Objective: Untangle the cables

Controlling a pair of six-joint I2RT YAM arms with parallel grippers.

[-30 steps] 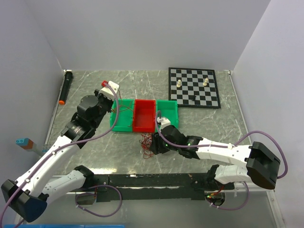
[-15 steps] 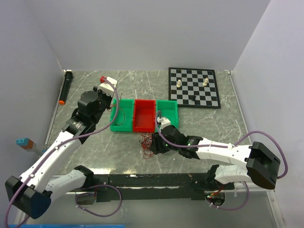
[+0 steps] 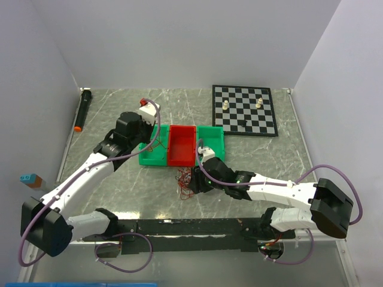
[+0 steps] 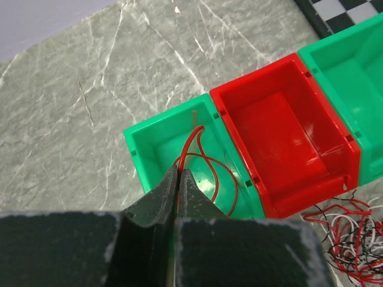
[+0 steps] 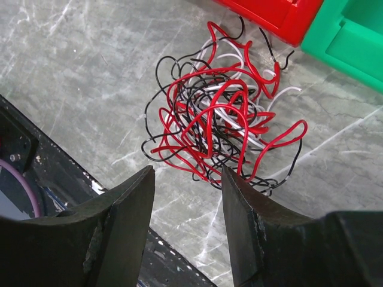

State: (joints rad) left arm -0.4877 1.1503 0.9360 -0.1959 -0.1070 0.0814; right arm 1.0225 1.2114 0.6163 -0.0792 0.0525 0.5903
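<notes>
Swinging back in from the side, now poised over the green plastic bin (image 4: 140, 143) at the left end of the row, with the left tool (image 4: 178, 173) pinched tight on one thin red wire (image 4: 203, 161) looping down onto the bin floor. Judged from that: one strand freed and brought to its bin, only the release left. Holding steady meanwhile above the knot of thin red, white and black cables (image 5: 221, 119) on the grey marble worktop (image 5: 72, 72), just in front of the red plastic bin (image 4: 281, 119): right tool (image 5: 188, 173), jaws moderately wide, gripping nothing. Plenty of untangling still ahead, going by the size of the knot.
</notes>
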